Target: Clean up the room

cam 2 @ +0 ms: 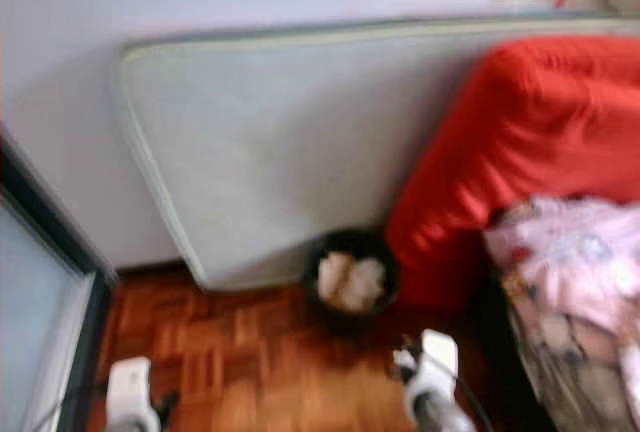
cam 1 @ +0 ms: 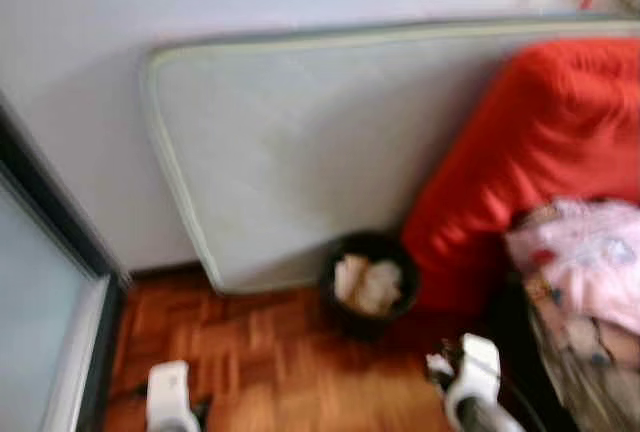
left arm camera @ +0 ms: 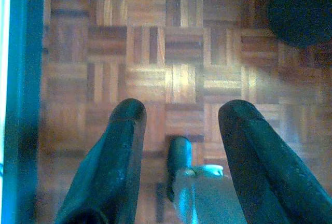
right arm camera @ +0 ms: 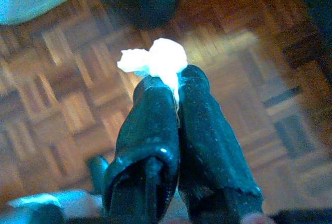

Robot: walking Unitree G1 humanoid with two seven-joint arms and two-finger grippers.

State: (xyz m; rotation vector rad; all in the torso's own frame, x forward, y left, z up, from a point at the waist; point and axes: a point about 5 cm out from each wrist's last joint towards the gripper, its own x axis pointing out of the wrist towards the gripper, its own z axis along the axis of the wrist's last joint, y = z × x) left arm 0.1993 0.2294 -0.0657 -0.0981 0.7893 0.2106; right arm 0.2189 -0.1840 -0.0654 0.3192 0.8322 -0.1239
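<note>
Item: your right gripper (right arm camera: 174, 86) was pinched tight on a white tissue wad (right arm camera: 155, 59), held over the parquet (cam 1: 270, 352) just short of the bin (cam 1: 368, 282).
Item: your left gripper (left arm camera: 181, 125) hung over the parquet, well apart from the bin, fingers spread, nothing between them.
Item: the bin, black, held crumpled paper (cam 1: 368, 285) and stood on the parquet against a grey mattress (cam 1: 300, 142).
Item: a red cushion (cam 1: 530, 152) sat just beside the bin, pink bedding (cam 1: 590, 262) past it.
</note>
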